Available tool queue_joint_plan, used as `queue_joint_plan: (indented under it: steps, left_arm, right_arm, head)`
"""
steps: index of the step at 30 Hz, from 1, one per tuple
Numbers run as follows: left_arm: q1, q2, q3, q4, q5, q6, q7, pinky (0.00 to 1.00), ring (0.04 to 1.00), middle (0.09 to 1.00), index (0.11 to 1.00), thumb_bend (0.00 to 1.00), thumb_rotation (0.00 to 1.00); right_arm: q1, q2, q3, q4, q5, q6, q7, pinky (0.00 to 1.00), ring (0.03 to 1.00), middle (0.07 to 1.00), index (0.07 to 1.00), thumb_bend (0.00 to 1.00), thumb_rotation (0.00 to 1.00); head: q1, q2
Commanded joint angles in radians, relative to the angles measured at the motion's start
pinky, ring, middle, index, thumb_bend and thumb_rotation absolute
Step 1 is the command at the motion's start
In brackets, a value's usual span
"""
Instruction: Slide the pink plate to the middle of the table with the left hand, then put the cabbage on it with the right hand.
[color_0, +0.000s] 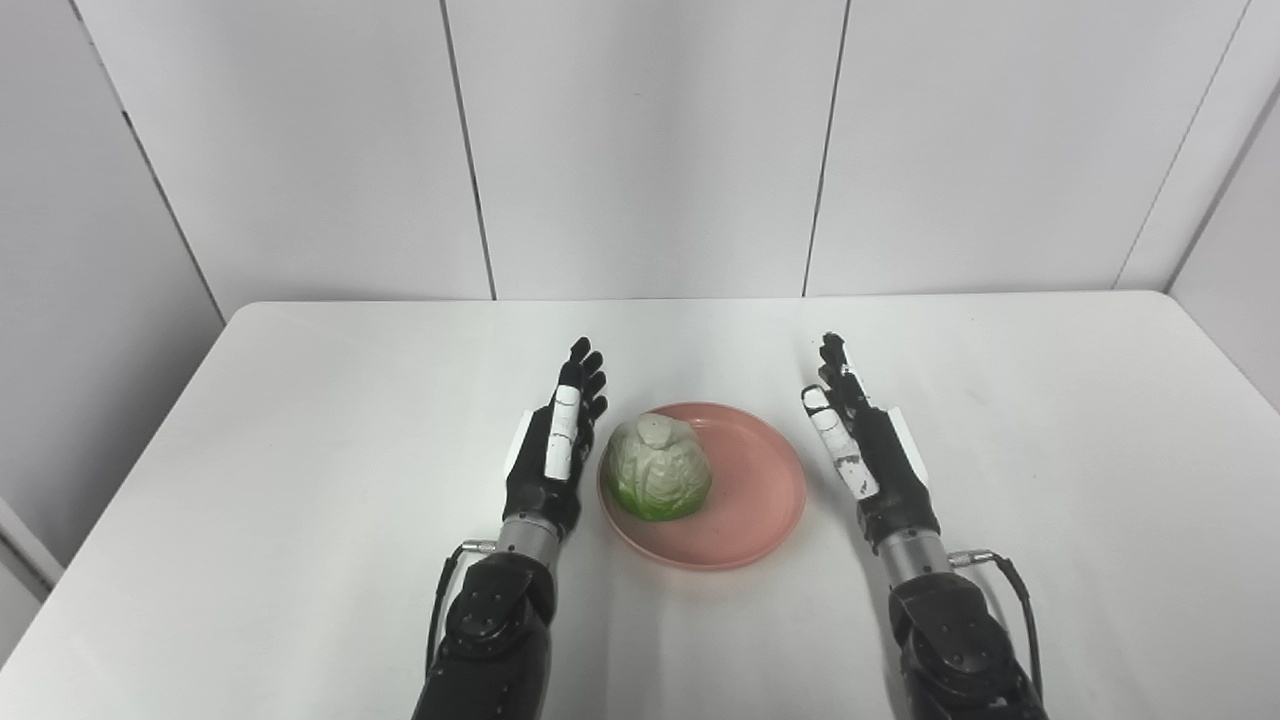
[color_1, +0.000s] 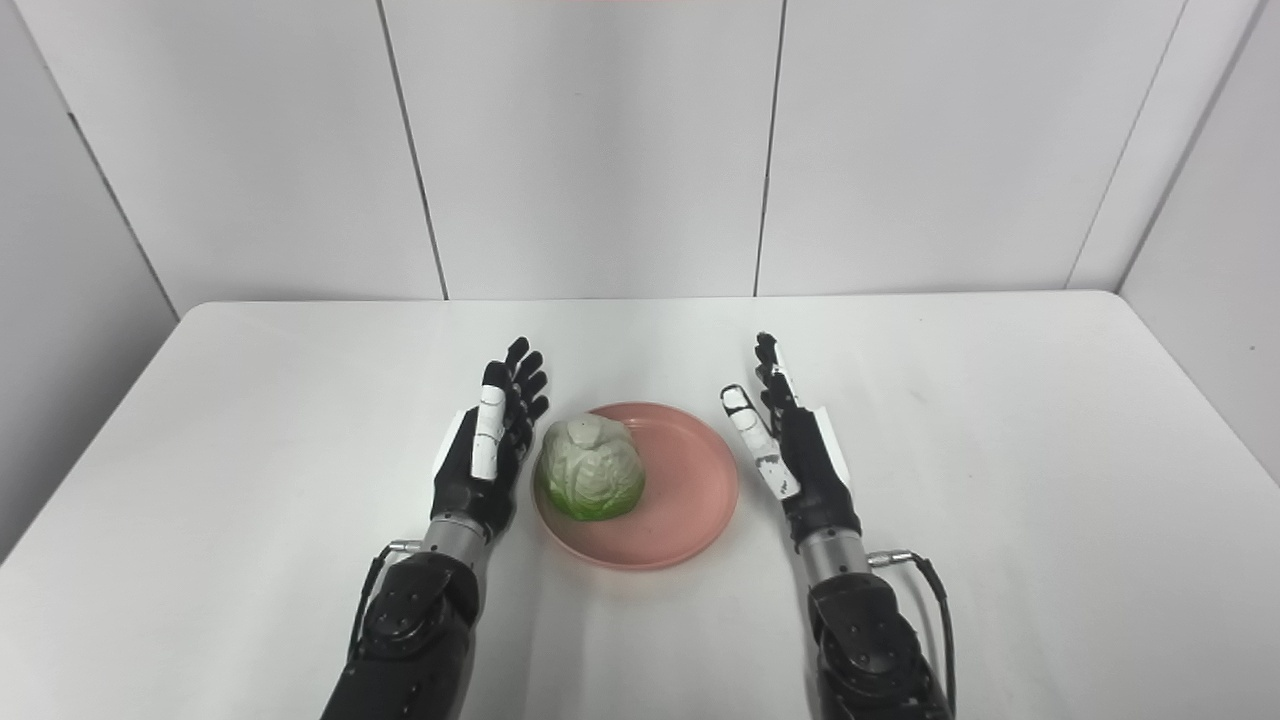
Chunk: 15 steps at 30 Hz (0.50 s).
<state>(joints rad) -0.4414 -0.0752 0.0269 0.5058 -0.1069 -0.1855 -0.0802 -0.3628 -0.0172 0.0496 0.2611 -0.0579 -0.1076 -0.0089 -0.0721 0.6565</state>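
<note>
We saw two hands, one plate and one cabbage. The left hand (color_0: 553, 450) was spread, its fingers straight and apart, holding nothing, with the palm turned inward toward the plate. The right hand (color_0: 862, 445) mirrored it on the other side, likewise spread and empty, fingers pointing away from the robot. Between the two hands lay the single pink plate (color_0: 750, 490) on the white table (color_0: 300, 420), near the table's middle. The plate's left rim lay just beside the left hand, while its right rim stood a little apart from the right hand. On the plate sat the lone cabbage (color_0: 656, 468), pale with a green base, resting on the plate's left part, close to the left hand's palm; we could not tell whether it touched that hand. The cabbage lay well apart from the right hand, with bare pink plate between them.
</note>
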Motion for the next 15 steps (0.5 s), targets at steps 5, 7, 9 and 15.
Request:
queue_joint_plan:
  steps: [5, 7, 9, 15]
  left_arm:
    - [0.024, 0.019, 0.002, 0.020, 0.006, -0.023, 0.001, 1.00, 1.000, 1.000, 1.000, 0.83, 1.00]
    - [0.022, 0.019, 0.001, 0.021, 0.006, -0.024, 0.001, 1.00, 1.000, 1.000, 1.000, 0.82, 1.00]
    - [0.024, 0.018, 0.002, 0.015, -0.002, -0.019, -0.005, 1.00, 1.000, 1.000, 1.000, 0.81, 1.00]
    - [0.024, 0.021, -0.002, 0.015, -0.001, -0.017, -0.009, 1.00, 1.000, 1.000, 1.000, 0.79, 1.00]
  right_arm:
    - [-0.054, 0.007, -0.003, 0.010, 0.024, -0.012, 0.014, 1.00, 1.000, 1.000, 1.000, 0.74, 0.98]
    - [-0.056, 0.008, -0.004, 0.015, 0.023, -0.002, 0.011, 1.00, 1.000, 1.000, 1.000, 0.74, 0.98]
    - [-0.058, 0.010, -0.007, 0.024, 0.028, -0.002, 0.012, 1.00, 1.000, 1.000, 1.000, 0.74, 0.97]
    - [-0.058, 0.012, -0.008, 0.043, 0.040, -0.004, 0.019, 1.00, 1.000, 1.000, 1.000, 0.72, 0.96]
  head:
    - [0.001, -0.002]
    - [0.001, -0.003]
    - [0.000, -0.002]
    - [-0.001, -0.001]
